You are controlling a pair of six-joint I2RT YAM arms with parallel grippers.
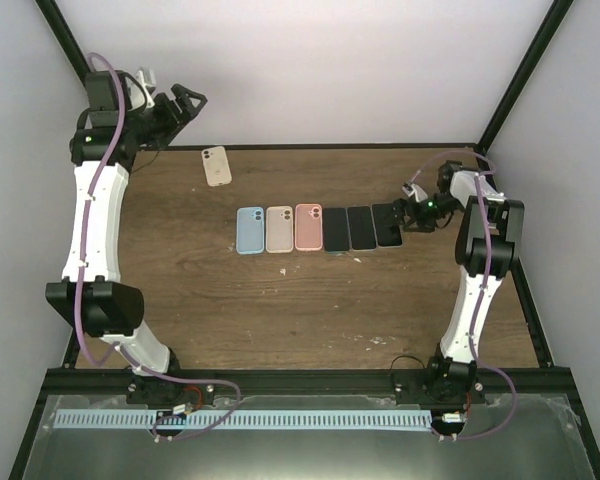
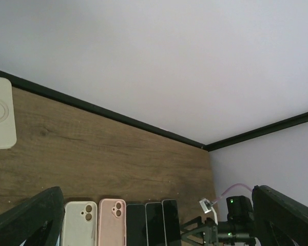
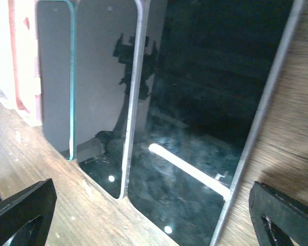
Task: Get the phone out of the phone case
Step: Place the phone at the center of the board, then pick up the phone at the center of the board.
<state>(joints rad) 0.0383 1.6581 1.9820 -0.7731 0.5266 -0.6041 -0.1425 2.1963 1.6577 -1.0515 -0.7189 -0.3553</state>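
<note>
Right pincer [image 1: 405, 214] gapes wide, holding nothing, at the rightmost black phone [image 3: 210, 102]. Its wrist camera shows that phone's glossy glass, thin metal edge and rounded corners. Overhead shows the whole row: three bare phones, then pink case [image 1: 309, 227], beige case [image 1: 279, 229] and blue case [image 1: 250, 231] on the grained wooden table [image 1: 280, 310]. A cream case [image 1: 216, 166] lies apart. Left pincer [image 1: 175, 100] hangs raised, open, empty.
</note>
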